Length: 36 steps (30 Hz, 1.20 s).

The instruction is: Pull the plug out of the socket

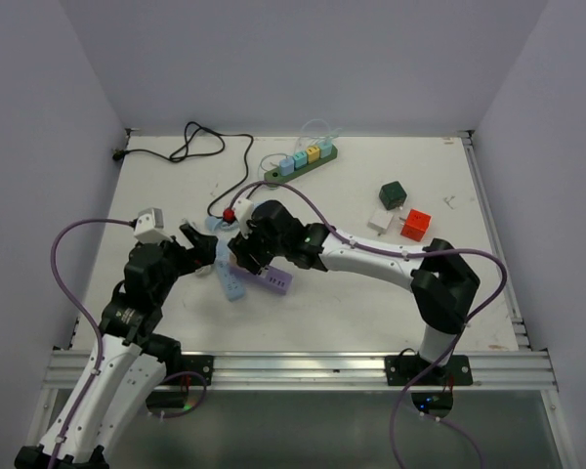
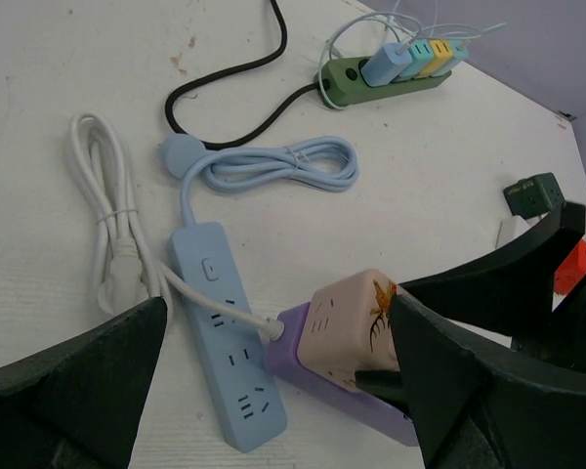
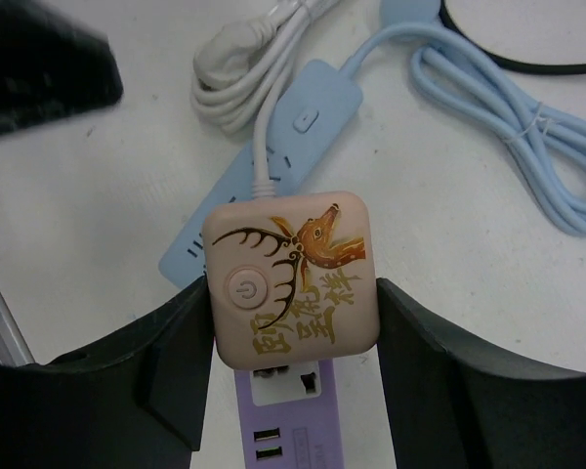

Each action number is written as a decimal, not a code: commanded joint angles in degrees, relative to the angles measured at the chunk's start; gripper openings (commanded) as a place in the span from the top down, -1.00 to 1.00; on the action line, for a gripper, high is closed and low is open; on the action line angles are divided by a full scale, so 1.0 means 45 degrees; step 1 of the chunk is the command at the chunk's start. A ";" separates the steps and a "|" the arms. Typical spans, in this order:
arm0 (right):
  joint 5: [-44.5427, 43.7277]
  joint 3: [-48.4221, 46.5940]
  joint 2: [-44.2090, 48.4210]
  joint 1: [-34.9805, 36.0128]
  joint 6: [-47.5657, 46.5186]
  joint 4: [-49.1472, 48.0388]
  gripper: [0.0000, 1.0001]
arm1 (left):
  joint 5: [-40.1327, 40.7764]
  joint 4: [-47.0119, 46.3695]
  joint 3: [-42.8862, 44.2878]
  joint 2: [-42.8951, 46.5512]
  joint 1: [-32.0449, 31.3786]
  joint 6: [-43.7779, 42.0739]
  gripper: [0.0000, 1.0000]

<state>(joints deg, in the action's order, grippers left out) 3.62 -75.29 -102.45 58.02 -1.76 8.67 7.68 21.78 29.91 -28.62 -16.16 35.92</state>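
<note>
A dark green power strip lies at the table's far middle with several coloured plugs in it and a black cord. Neither gripper is near it. My right gripper is shut on a pink cube plug with a deer print, which sits in the socket, a purple strip. Its fingers press both sides of the cube. My left gripper hangs wide open over the light blue strip, holding nothing.
A coiled white cord and a coiled light blue cord lie left of centre. A dark green cube, a red cube and a small white block sit at the right. Walls enclose the table.
</note>
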 commanded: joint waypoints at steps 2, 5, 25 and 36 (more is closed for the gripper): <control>-0.1622 -0.1880 0.0874 -0.0119 0.2419 -0.0539 0.84 | -0.0982 -0.0620 -0.0746 0.0364 -0.0022 0.0376 -0.99; -0.1975 -0.2292 0.0542 -0.0139 0.3571 -0.0656 0.83 | -0.1433 -0.0699 -0.1060 0.0696 -0.0021 0.0474 -0.99; -0.3460 -0.1766 -0.0006 0.0407 0.7695 -0.2999 0.87 | -0.5672 -0.4331 -0.3932 -0.0142 -0.0041 0.2798 -0.94; -0.4902 -0.1376 0.0637 0.1033 0.7580 -0.3488 0.85 | -0.5146 -0.5135 -0.4459 -0.0437 -0.0061 0.3774 0.63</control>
<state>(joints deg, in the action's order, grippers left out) -14.11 -81.08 -103.61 62.33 31.68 1.72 -14.02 2.28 9.91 -31.29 -15.62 53.10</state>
